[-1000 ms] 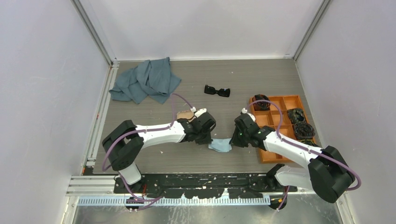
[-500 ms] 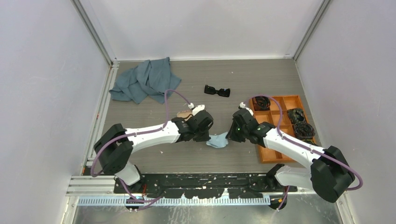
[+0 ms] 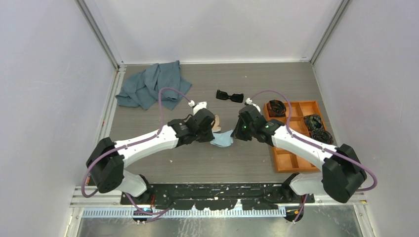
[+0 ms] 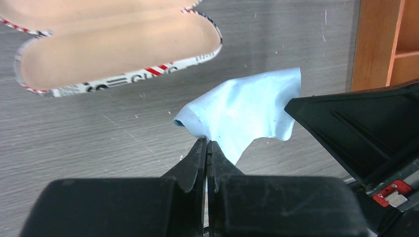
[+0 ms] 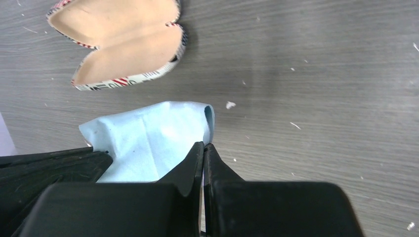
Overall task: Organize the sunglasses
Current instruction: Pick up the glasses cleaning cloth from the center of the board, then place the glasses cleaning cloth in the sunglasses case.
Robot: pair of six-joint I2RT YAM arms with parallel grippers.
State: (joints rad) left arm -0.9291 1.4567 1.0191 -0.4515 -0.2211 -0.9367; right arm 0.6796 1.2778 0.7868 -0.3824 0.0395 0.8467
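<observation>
Pinching opposite sides of the light blue cloth [image 4: 247,113], the left gripper [image 4: 206,148] and the right gripper [image 5: 202,150] are each clamped on it near the middle of the desk. The patterned case [image 5: 128,54] lies open just beside it, lining up. The sunglasses [image 3: 230,96] sit toward the far edge, well apart from both arms and untouched. Handling the cloth looks like the step in hand, probably folding it or laying it in the case. Next, one pincer must release it cleanly before reaching for the sunglasses.
</observation>
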